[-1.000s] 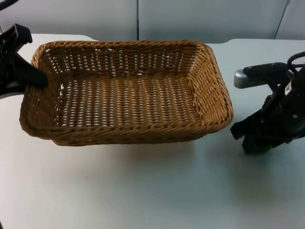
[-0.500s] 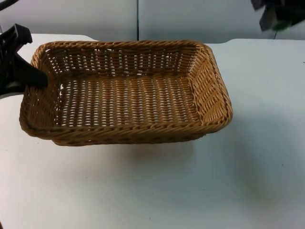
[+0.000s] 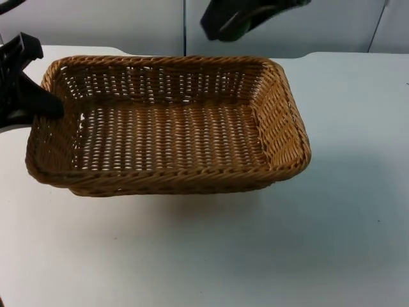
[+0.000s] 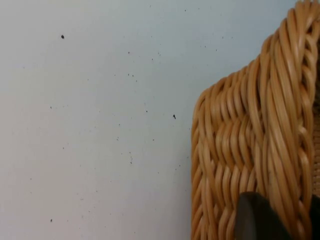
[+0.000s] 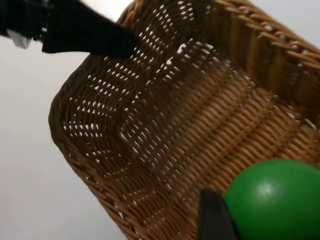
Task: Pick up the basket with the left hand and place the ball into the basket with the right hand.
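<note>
A rectangular woven wicker basket takes up the middle of the table, with nothing inside it. My left gripper is shut on the basket's left rim, one fingertip pressing its outer side. High above the basket's far rim hangs my right gripper. In the right wrist view a green ball is clamped against a black fingertip, above the basket's inside. The left gripper also shows there on the rim.
White table stretches bare in front of and to the right of the basket. The grey partition wall stands right behind the basket's far rim.
My right arm has left the table at the right, risen and swung left, and now hangs over the basket's far rim. The basket and the left gripper have barely moved.
</note>
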Motion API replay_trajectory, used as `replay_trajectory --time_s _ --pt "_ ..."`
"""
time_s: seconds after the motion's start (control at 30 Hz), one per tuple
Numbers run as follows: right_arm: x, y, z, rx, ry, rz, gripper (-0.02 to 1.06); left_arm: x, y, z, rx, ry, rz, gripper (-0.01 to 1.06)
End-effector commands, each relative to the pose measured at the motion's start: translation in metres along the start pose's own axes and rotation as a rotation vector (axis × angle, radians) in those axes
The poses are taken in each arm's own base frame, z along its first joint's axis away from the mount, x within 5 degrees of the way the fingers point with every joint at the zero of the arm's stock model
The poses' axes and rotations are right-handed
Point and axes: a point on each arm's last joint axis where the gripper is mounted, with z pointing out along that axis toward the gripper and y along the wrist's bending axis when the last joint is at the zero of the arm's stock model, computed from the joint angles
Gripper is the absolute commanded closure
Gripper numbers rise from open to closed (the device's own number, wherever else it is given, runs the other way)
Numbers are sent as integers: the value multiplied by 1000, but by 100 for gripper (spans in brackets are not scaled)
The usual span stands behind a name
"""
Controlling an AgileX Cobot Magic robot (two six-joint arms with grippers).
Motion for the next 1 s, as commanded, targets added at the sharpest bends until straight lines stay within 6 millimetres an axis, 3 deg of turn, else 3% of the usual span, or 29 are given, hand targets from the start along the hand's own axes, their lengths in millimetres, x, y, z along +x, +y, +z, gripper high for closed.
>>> replay_trajectory --time_s 0.0,0.13,0.27,0.83,0.93,0.97 --pt "-2 4 15 -10 4 -39 105 -1 -7 -3 59 -6 -20 105" --pt "3 12 59 -19 50 -97 105 2 -14 -4 140 22 -19 105" --pt "4 11 73 1 44 -110 105 3 -18 -5 184 38 -18 105" --pt "4 3 74 86 43 -141 105 7 -22 -6 231 80 -25 105" --pt "4 3 74 91 40 -116 87 7 -22 -6 231 80 -25 105" --pt "4 3 74 91 40 -116 87 7 -22 -6 231 80 -25 105"
